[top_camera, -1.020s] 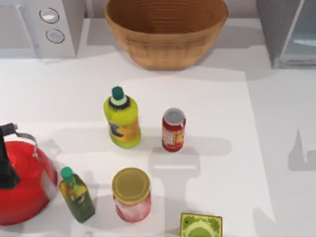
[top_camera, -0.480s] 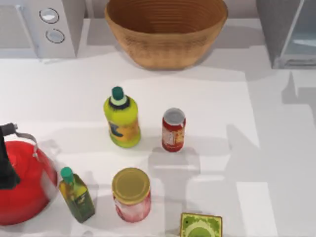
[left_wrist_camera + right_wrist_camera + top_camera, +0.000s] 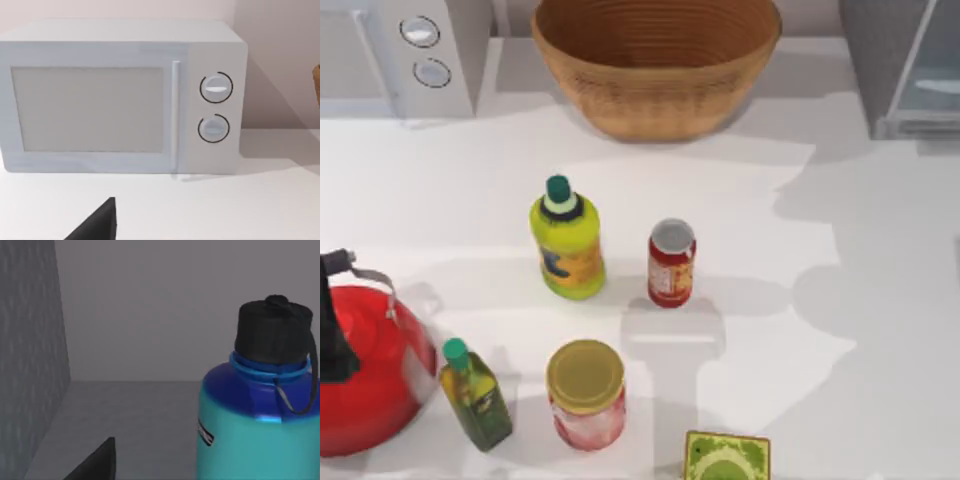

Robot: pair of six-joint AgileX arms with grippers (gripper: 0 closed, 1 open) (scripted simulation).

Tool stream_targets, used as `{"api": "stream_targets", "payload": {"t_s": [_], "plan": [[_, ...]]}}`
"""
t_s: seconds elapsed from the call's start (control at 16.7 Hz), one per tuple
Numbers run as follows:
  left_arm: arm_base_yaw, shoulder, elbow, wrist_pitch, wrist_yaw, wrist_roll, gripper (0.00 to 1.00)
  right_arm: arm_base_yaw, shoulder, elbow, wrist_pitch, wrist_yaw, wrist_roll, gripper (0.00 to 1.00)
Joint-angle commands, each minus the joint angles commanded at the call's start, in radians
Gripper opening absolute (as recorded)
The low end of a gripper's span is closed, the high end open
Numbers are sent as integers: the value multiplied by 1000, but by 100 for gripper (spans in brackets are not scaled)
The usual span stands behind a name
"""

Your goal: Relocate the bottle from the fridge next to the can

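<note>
Right gripper [image 3: 95, 462]: one dark finger shows at the edge of the right wrist view; you cannot tell whether the fingers are spread or pressed together. It holds nothing yet. It looks into the grey interior of the fridge [image 3: 30, 340], with the bottle [image 3: 260, 405] standing upright on the fridge floor, close ahead and off to one side.

Step in hand, as judged: the reach for the bottle. Centre the fingers on the broad turquoise body, below the blue shoulder. Keep clear of the black cap and the thin loop strap, which could snag. Mind the fridge wall alongside.

Bottle: stout cylinder, smooth turquoise body, blue shoulder, ridged black cap, small label on the side. Likely rigid and slick; grip squarely.

Fridge [image 3: 905, 70]: grey box at the far right corner of the table, pale door panel, matte walls inside.

Can [image 3: 671, 263]: small red cylinder, silver top, pale label, upright near the table's middle. It has bare table to its right, a likely spot to set the bottle down.

Left gripper [image 3: 95, 222]: parked, facing the white microwave [image 3: 125, 95] at the far left; finger state cannot be told.
</note>
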Motion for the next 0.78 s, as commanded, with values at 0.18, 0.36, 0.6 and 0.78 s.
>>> {"api": "stream_targets", "payload": {"t_s": [0.18,0.36,0.6,0.78], "plan": [[0,0,0,0,0,0,100,-19,159,81,91,-15,-1,100],[0,0,0,0,0,0,100,-27,222,116,129,-21,-1,100],[0,0,0,0,0,0,100,-27,222,116,129,-21,-1,100],[0,0,0,0,0,0,100,-21,228,128,120,-18,-1,100]]}}
